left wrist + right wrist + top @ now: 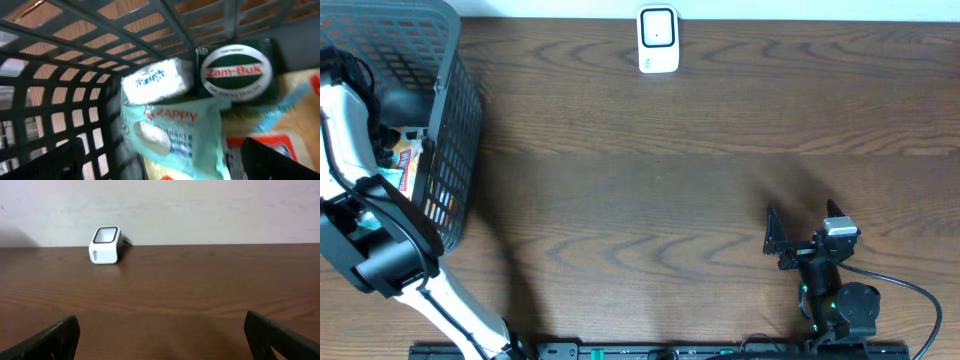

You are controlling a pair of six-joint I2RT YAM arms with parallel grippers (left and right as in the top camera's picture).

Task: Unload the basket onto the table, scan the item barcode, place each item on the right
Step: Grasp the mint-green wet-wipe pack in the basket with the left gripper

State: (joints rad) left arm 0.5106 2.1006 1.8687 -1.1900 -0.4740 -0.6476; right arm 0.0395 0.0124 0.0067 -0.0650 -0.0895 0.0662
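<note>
My left gripper [165, 167] hangs open inside the dark mesh basket [455, 140], above a pile of items. Below and between its fingers [62, 161] lies a teal Zappy wipes pack [175, 132], which nothing grips. Past it are a small white pack [156, 80] and a dark green Zam-Buk box [236, 72]. The white barcode scanner [658, 40] stands at the table's far edge, and the right wrist view shows the same scanner [105, 245] far ahead to the left. My right gripper [778, 240] rests open and empty near the front right, low over bare wood [162, 340].
The basket fills the table's left end, and its mesh walls [55, 100] stand close around my left gripper. An orange and red packet [260, 142] lies under the wipes. A black rail [650, 350] runs along the front edge. A pale wall [200, 210] rises behind the scanner.
</note>
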